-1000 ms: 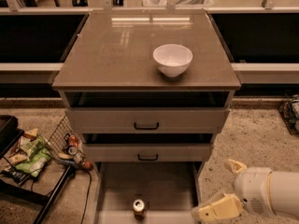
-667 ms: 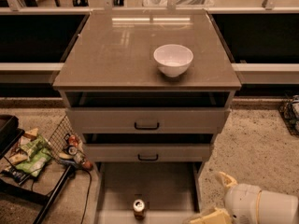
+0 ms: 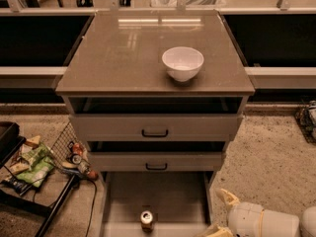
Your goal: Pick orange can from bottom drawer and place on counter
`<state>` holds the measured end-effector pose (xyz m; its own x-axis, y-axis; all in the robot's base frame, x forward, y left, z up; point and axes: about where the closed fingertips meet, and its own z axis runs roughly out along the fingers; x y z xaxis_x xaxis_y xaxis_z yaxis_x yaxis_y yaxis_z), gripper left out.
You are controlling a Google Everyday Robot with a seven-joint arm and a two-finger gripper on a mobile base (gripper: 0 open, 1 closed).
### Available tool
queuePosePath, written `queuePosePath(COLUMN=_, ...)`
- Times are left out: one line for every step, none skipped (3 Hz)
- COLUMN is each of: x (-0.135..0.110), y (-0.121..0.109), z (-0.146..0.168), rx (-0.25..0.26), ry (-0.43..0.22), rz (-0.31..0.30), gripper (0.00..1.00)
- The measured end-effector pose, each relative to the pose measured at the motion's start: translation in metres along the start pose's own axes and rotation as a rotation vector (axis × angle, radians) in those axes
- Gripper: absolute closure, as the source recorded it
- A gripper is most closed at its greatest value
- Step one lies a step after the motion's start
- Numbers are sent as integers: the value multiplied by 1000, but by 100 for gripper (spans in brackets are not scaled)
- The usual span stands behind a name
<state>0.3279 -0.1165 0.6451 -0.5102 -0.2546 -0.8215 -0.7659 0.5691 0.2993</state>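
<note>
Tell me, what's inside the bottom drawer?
Just the can, standing upright near the front of the bottom drawer. The back part is hidden under the middle drawer. The gripper is outside, by its right side, open.

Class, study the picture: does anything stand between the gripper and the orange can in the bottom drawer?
Only the bottom drawer's low right wall. The gripper, open, sits just right of it; the orange can stands alone on the drawer floor.
</note>
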Motion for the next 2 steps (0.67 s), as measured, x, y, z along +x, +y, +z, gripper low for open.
queuePosePath(x=24, y=-12, z=52, rx=-29, ry=-22, rz=-37, gripper=0)
queuePosePath(x=47, y=-37, z=114, rx=-26, ry=-41, rz=-195, gripper=0)
